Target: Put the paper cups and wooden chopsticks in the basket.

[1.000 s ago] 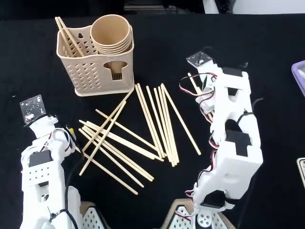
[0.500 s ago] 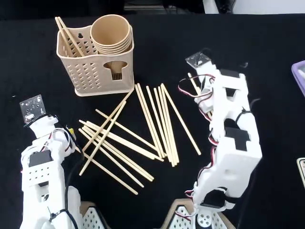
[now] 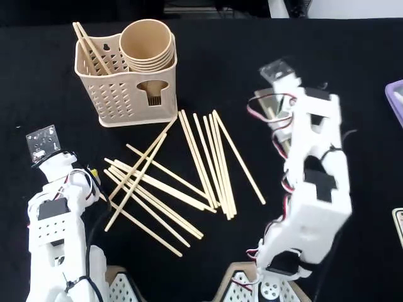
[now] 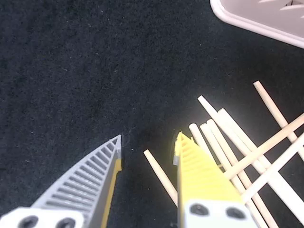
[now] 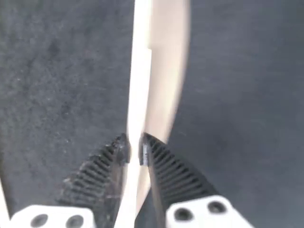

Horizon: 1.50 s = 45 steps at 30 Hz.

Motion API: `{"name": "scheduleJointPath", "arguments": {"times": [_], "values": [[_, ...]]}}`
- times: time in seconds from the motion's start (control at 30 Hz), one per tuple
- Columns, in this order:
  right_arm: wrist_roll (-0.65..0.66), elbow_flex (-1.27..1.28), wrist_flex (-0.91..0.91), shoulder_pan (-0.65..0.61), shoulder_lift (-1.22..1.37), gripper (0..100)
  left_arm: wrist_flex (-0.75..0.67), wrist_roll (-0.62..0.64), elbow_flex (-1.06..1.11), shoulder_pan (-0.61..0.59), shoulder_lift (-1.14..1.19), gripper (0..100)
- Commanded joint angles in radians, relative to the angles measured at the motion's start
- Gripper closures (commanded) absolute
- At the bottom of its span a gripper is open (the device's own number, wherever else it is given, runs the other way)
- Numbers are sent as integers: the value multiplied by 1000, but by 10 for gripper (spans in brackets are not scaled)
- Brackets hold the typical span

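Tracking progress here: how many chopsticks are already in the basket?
2: both chopsticks lean side by side in the basket compartment next to the stacked paper cups. Others could be hidden lower inside.

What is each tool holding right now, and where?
Right tool pinches a chopstick partway along its shaft; left tool is open, holding nothing.

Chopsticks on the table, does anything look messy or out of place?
Yes: loose chopsticks lie scattered and crossed on the table in front of the basket, not in it with the stacked paper cups. The right claw is shut on one chopstick.
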Motion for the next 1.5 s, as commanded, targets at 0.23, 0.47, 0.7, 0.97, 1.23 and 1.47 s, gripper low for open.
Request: {"name": "scheduleJointPath", "arguments": {"times": [0.23,0.47,0.7,0.97,1.23,1.47], "values": [[-87,-16,133,9,-406,988,-20,0,-10,-5,-18,812],[-98,70,20,123,-412,988,-18,0,-8,-5,-18,812],[-141,170,-150,250,-300,988,-18,0,-10,-1,-18,812],[-264,-5,3,227,-122,988,-18,0,-10,-5,-18,812],[-308,-285,8,433,87,988,-18,0,-10,-2,-18,812],[-204,-535,15,552,335,985,-18,0,-10,-1,-18,812]]}}
